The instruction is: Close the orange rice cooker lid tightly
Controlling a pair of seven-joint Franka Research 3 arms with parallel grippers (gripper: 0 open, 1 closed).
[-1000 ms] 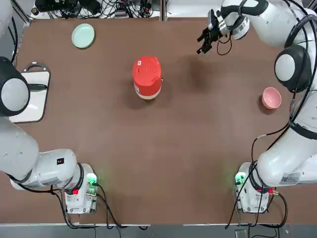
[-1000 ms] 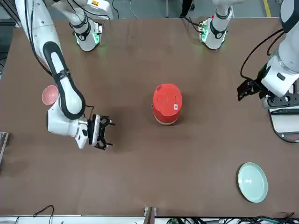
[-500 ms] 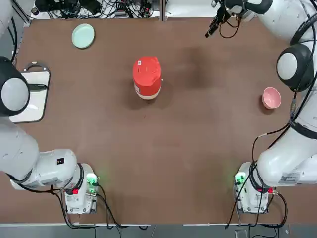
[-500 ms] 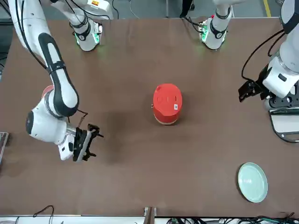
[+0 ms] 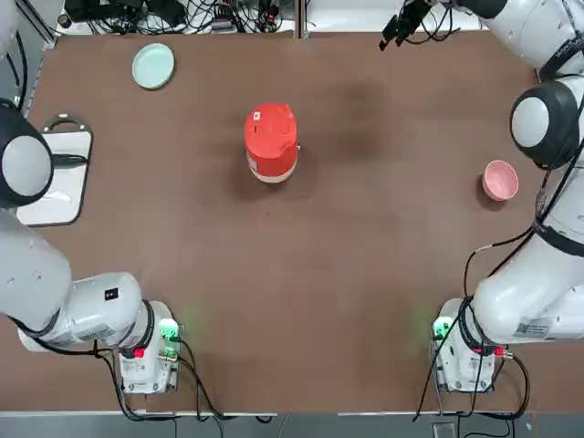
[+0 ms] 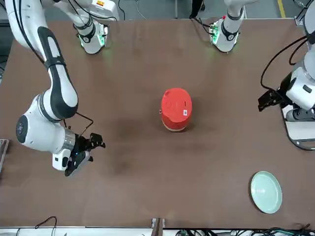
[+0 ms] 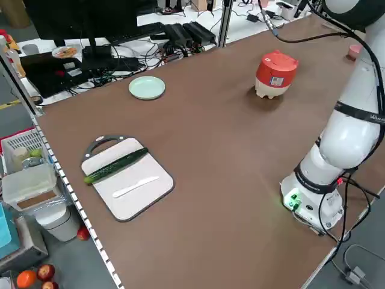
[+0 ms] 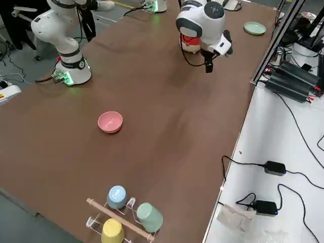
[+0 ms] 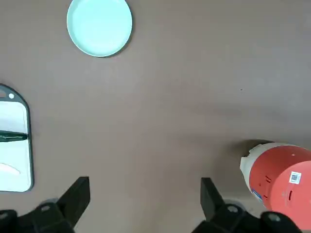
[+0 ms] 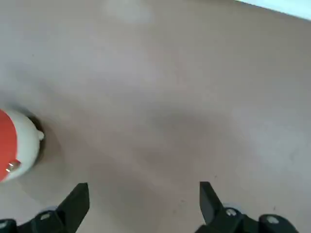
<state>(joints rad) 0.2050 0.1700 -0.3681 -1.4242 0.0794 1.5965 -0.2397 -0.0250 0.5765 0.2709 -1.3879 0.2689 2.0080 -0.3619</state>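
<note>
The orange rice cooker [image 5: 271,144] stands mid-table toward the far side, and its lid [image 5: 272,126] is down over the pot, white sticker up. It also shows in the front view [image 6: 176,109] and the left side view [image 7: 275,71]. My right gripper [image 5: 400,22] hangs open and empty by the table's far edge, well to the right of the cooker; its wrist view catches only the cooker's edge [image 10: 14,145]. My left gripper [image 6: 268,100] is raised high near the table's left side, open and empty. The cooker [image 9: 277,177] lies far below it in the left wrist view.
A pale green plate [image 5: 152,66] lies at the far left. At the left edge sits a cutting board [image 7: 126,174] with a cucumber and a knife. The pink bowl [image 5: 500,180] is at the right, with a mug rack [image 8: 121,212] beyond it.
My right gripper has drawn away from the cooker toward the table's far edge. The left gripper has shifted slightly outward to its own side. The cooker has not moved.
</note>
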